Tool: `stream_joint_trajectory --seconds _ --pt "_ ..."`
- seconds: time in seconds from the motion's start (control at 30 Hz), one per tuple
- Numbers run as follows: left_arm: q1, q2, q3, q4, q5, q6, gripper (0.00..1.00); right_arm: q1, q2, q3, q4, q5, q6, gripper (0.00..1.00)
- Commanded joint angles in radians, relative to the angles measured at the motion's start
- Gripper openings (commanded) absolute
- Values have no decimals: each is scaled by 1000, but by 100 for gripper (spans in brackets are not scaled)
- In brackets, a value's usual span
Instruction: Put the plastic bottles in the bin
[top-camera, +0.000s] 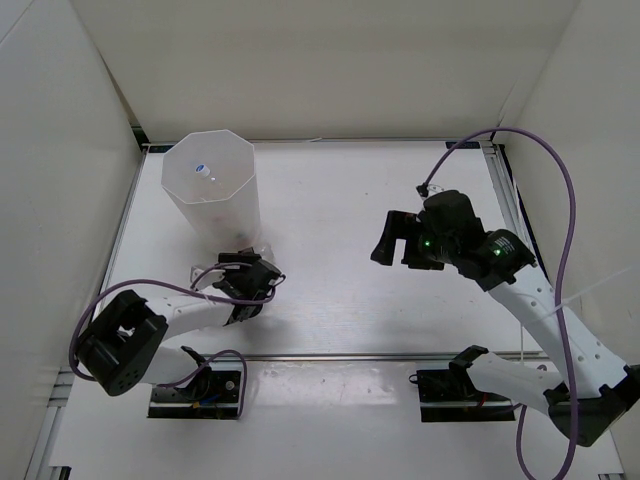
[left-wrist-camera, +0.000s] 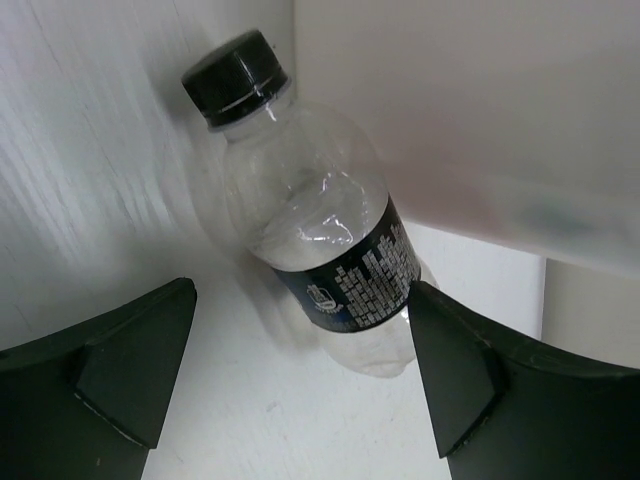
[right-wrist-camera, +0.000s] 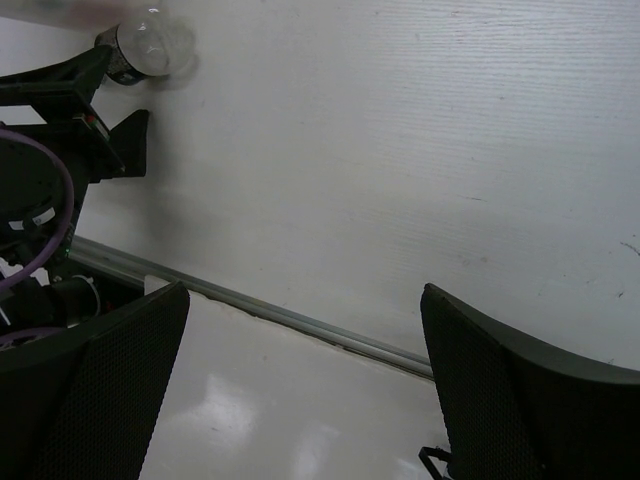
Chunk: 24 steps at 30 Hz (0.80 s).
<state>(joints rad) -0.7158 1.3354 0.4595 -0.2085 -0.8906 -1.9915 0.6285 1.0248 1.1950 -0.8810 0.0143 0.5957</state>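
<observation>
The black-capped bottle (left-wrist-camera: 310, 220), clear with a dark label, lies on the table against the foot of the white bin (left-wrist-camera: 480, 120). My left gripper (left-wrist-camera: 300, 300) is open around its lower end, and the right finger (left-wrist-camera: 450, 370) is at the label's edge. In the top view the bottle (top-camera: 256, 252) lies between the bin (top-camera: 235, 215) and the left gripper (top-camera: 248, 275). Another bottle, with a blue cap, shows inside the bin. My right gripper (top-camera: 392, 240) is open and empty above mid-table (right-wrist-camera: 305, 300).
White walls enclose the table on the left, back and right. A purple cable (top-camera: 560, 200) loops over the right arm. A metal rail (right-wrist-camera: 280, 310) runs along the table's near edge. The bottle's base (right-wrist-camera: 150, 42) and left gripper (right-wrist-camera: 90, 120) show in the right wrist view.
</observation>
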Motion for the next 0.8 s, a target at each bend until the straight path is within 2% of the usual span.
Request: stream_joint_trajectory --seconds 0.0,0.3,0.43,0.47,0.5,0.53,0.57,0.6,0.77 --pt "-4 2 -22 -19 -91 -676 98 -6 -2 37 30 -17 -28 100" --pt "-22 -7 11 17 -119 -724 100 -6 -31 -20 39 -28 -19 100" --pt "-22 2 -86 176 -99 -698 100 -6 -31 -20 48 -28 -19 100" --pt "-22 -13 -120 243 -88 -663 100 -6 -31 -20 48 -28 -19 100" --pt "-8 -24 -152 432 -70 -518 100 -6 -31 -20 48 -28 -19 100" --pt "5 -45 -179 519 -17 -427 100 -6 -31 -31 48 -28 -19 100" --pt "16 -54 -179 549 -2 -362 100 -6 -31 -31 48 -19 -19 100" --pt "16 -54 -153 481 -2 -334 100 -6 -31 -31 59 -19 -19 100" --pt "59 -54 -147 517 62 -305 100 -6 -31 -51 68 -28 3 100"
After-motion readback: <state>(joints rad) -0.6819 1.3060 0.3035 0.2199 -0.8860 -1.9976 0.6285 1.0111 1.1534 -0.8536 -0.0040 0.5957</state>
